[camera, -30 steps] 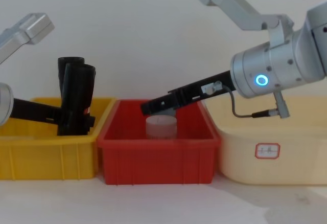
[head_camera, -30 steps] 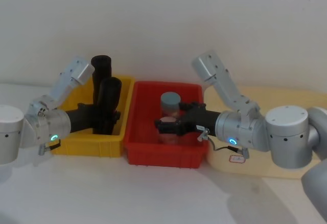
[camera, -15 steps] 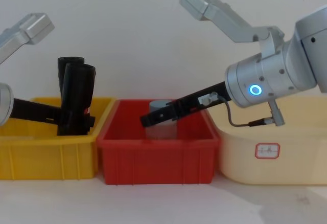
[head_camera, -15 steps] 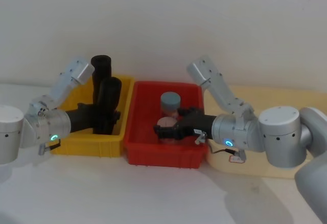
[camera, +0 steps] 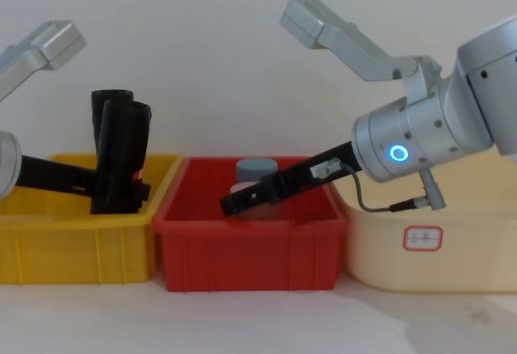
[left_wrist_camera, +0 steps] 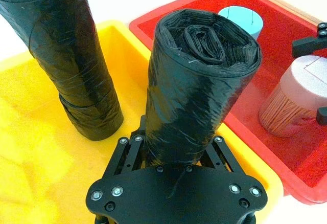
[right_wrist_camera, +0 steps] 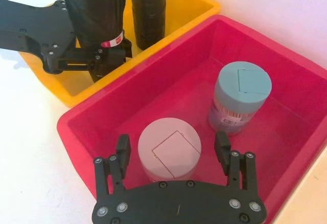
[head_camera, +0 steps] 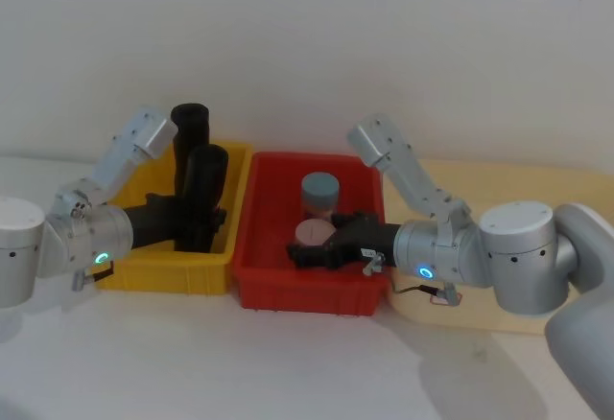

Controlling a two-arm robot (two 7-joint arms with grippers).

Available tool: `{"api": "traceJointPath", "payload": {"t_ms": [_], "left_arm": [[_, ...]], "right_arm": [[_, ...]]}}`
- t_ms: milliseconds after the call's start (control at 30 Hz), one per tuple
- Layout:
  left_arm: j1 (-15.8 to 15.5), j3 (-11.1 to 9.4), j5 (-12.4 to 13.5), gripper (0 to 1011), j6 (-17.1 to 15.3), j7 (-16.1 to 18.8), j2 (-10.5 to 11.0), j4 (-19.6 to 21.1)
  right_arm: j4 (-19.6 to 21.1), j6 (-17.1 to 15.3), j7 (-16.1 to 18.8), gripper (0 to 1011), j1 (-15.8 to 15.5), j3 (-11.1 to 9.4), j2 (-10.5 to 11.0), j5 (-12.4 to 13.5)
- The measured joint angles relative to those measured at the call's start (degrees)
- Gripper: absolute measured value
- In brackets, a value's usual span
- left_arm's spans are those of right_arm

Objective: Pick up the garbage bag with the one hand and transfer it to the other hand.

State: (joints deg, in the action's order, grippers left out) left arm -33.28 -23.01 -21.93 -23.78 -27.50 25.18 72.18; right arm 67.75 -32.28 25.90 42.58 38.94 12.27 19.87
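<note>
Left gripper [left_wrist_camera: 173,143] clamps the garbage bag [left_wrist_camera: 199,86], its red-white label [right_wrist_camera: 116,40] unreadable.

Three in a row on the table [head_camera: 240,362]: left bin [head_camera: 134,271], middle bin [head_camera: 288,291], right tub [head_camera: 537,190], side by side. In the left bin the garbage bag [head_camera: 203,190] stands by the right wall, the second roll [head_camera: 189,123] behind it at the far edge. In the middle bin, the front jar [head_camera: 313,233] sits mid-bin, the back jar [head_camera: 319,192] just behind it toward the far wall

A white tabletop [head_camera: 288,362] is being backed by a plain white wall [head_camera: 307,36]; soft shadows are being cast at near right.
</note>
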Motion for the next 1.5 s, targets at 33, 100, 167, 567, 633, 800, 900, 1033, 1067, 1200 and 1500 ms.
{"api": "traceJointPath", "payload": {"t_ms": [33, 100, 167, 567, 633, 800, 900, 1033, 1067, 1200, 1500], "left_arm": [[0.00, 0.00, 0.00, 405, 0.00, 0.00, 0.00, 0.00], [0.00, 0.00, 0.00, 405, 0.00, 0.00, 0.00, 0.00], [0.00, 0.00, 0.00, 405, 0.00, 0.00, 0.00, 0.00], [0.00, 0.00, 0.00, 405, 0.00, 0.00, 0.00, 0.00], [0.00, 0.00, 0.00, 405, 0.00, 0.00, 0.00, 0.00], [0.00, 0.00, 0.00, 405, 0.00, 0.00, 0.00, 0.00], [0.00, 0.00, 0.00, 405, 0.00, 0.00, 0.00, 0.00], [0.00, 0.00, 0.00, 405, -0.01, 0.00, 0.00, 0.00], [0.00, 0.00, 0.00, 405, 0.00, 0.00, 0.00, 0.00], [0.00, 0.00, 0.00, 405, 0.00, 0.00, 0.00, 0.00], [0.00, 0.00, 0.00, 405, 0.00, 0.00, 0.00, 0.00]], "right_arm": [[-0.12, -0.01, 0.01, 1000, 0.01, -0.05, -0.07, -0.01], [-0.36, -0.05, 0.07, 1000, 0.02, -0.17, -0.20, -0.04], [-0.51, -0.06, 0.11, 1000, 0.03, -0.22, -0.29, -0.05], [-1.18, -0.16, 0.24, 717, 0.07, -0.52, -0.68, -0.16], [-1.24, -0.17, 0.25, 668, 0.07, -0.56, -0.72, -0.18], [-1.35, -0.17, 0.28, 652, 0.07, -0.60, -0.78, -0.18], [-1.39, -0.17, 0.30, 653, 0.07, -0.62, -0.80, -0.18], [-1.22, -0.17, 0.30, 652, -0.07, -0.81, -0.79, -0.20], [-1.22, -0.17, 0.30, 652, -0.07, -0.81, -0.79, -0.20], [0.01, 0.38, 0.15, 652, -0.60, -1.59, -0.57, -0.06], [4.81, 2.52, -1.48, 652, -2.39, -4.48, 0.50, 0.89]]}}
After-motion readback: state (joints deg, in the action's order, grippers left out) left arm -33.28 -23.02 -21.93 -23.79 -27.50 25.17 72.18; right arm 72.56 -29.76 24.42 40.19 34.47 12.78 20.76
